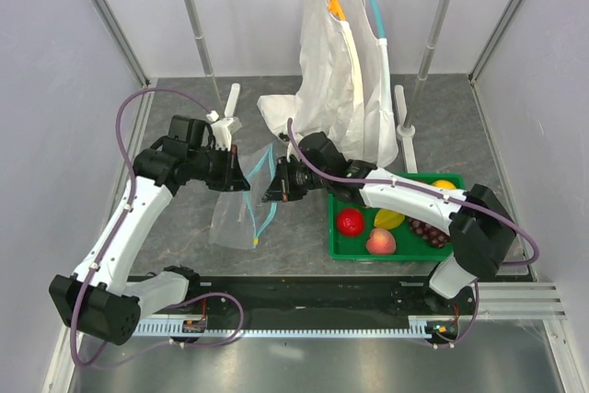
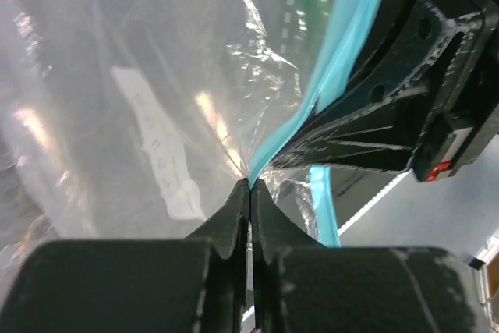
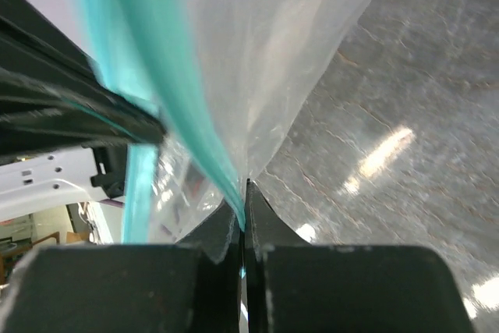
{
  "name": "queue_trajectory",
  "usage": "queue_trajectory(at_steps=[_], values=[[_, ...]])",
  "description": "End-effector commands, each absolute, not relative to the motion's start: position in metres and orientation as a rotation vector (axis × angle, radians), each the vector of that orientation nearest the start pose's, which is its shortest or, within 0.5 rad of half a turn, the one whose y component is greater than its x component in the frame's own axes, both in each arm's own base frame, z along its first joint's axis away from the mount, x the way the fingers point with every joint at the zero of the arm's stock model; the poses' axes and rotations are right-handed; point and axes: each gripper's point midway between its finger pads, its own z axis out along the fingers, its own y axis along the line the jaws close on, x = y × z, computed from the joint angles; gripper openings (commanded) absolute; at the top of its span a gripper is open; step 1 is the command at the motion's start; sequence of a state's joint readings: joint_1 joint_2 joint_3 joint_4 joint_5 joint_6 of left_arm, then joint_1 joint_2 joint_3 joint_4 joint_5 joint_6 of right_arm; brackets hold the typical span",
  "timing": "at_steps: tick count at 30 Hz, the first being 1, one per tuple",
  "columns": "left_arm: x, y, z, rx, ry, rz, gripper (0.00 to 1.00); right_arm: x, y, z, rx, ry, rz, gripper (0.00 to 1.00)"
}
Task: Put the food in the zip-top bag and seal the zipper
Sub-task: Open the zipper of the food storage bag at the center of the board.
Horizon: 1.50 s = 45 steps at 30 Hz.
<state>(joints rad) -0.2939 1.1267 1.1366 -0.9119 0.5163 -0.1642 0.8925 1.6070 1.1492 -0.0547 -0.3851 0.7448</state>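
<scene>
Well, both claws hold the zip-top bag (image 1: 230,218) up between the arms. The left claw (image 2: 249,186) is clamped tight on its teal zipper (image 1: 261,183); the right claw (image 3: 243,196) pinches the opposite strip close by. The food (image 1: 381,242) lies in a green tray (image 1: 337,251) on the surface (image 1: 184,236), to the bag's right.

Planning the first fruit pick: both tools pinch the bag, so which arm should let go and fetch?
Probably right: the green tray of food lies beside that arm. The left tool, shut on the zip-top bag's zipper, could hold it up.
</scene>
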Motion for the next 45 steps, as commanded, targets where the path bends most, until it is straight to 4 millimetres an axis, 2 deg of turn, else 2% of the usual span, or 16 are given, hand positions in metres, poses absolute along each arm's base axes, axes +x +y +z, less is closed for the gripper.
queue_trajectory(at_steps=[1,2,5,6,9,12,14,20,29,34,36,37,38,39,43,45], values=[[0.229,-0.137,0.23,0.44,2.41,-0.62,0.02,0.221,0.403,0.211,-0.46,2.274,1.272,0.0],[0.232,-0.131,0.235,0.448,2.391,-0.571,0.04,0.22,0.402,0.217,-0.465,2.263,1.276,0.0],[0.228,-0.132,0.246,0.518,2.355,-0.575,0.22,0.22,0.401,0.22,-0.456,2.263,1.278,0.0],[0.225,-0.135,0.251,0.572,2.324,-0.595,0.38,0.22,0.402,0.221,-0.452,2.264,1.285,0.0],[0.205,-0.155,0.264,0.652,2.266,-0.774,0.63,0.224,0.408,0.225,-0.408,2.264,1.313,0.0],[0.197,-0.166,0.262,0.677,2.274,-0.839,0.72,0.223,0.415,0.23,-0.38,2.267,1.355,0.0],[0.198,-0.168,0.26,0.673,2.282,-0.839,0.72,0.223,0.418,0.233,-0.376,2.262,1.371,0.0],[0.203,-0.181,0.259,0.673,2.264,-0.849,0.57,0.219,0.422,0.239,-0.349,2.256,1.432,0.0],[0.216,-0.183,0.236,0.609,2.351,-0.819,0.47,0.215,0.423,0.25,-0.356,2.229,1.469,0.0],[0.21,-0.19,0.231,0.607,2.371,-0.896,0.43,0.213,0.424,0.254,-0.363,2.216,1.487,0.0],[0.207,-0.191,0.229,0.619,2.372,-0.914,0.33,0.214,0.425,0.255,-0.374,2.206,1.485,0.0],[0.21,-0.188,0.229,0.616,2.374,-0.879,0.26,0.216,0.425,0.253,-0.365,2.208,1.466,0.0],[0.208,-0.182,0.227,0.607,2.4,-0.843,0.1,0.217,0.423,0.251,-0.366,2.217,1.446,0.0],[0.211,-0.174,0.225,0.605,2.409,-0.789,0.03,0.217,0.417,0.242,-0.39,2.245,1.392,0.0],[0.232,-0.117,0.224,0.502,2.477,-0.377,0.02,0.224,0.393,0.214,-0.46,2.293,1.191,0.0],[0.232,-0.096,0.225,0.521,2.493,-0.245,0.02,0.232,0.374,0.193,-0.493,2.328,1.057,0.0]])
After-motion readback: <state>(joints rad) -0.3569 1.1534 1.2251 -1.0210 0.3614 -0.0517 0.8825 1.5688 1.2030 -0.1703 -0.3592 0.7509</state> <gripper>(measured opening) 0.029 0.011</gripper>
